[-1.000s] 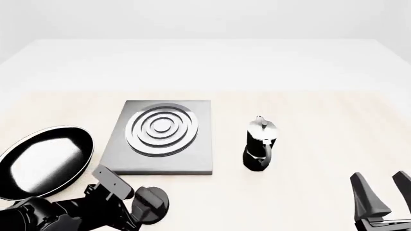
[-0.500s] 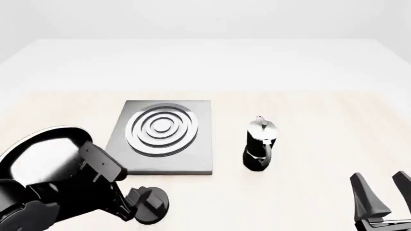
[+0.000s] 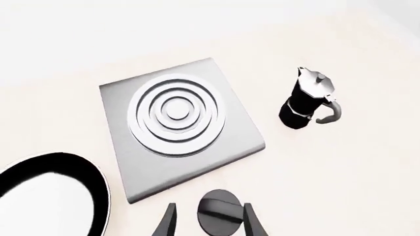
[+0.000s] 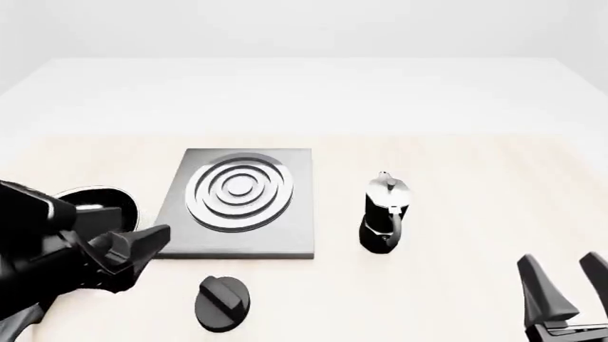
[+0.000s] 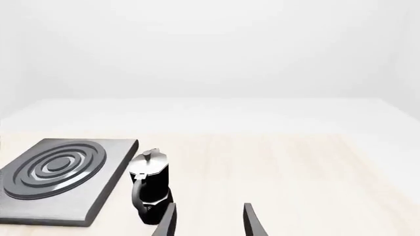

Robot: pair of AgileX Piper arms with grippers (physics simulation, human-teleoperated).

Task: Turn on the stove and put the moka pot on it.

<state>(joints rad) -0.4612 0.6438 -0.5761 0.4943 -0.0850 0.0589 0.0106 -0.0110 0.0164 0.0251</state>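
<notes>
The grey stove [image 4: 242, 206] with silver rings lies left of centre; it also shows in the left wrist view [image 3: 177, 118] and the right wrist view [image 5: 59, 172]. Its black ridged knob [image 4: 221, 304] sits alone on the table in front of it. My left gripper [image 4: 150, 242] is open and empty, raised above and left of the knob; the left wrist view looks down on the knob [image 3: 220, 216] between its fingers [image 3: 167, 223]. The moka pot [image 4: 385, 214] stands upright right of the stove, ahead of my right gripper [image 5: 208, 223]. My right gripper [image 4: 568, 296] is open and empty at the front right.
A shiny black frying pan [image 4: 105, 203] lies left of the stove, mostly hidden behind my left arm; the left wrist view shows its rim [image 3: 98, 187]. The pale wooden table runs on to a white far edge.
My left gripper has lifted off the knob and drawn back up and to the left, leaving the knob uncovered. The right arm, stove and moka pot have not moved.
</notes>
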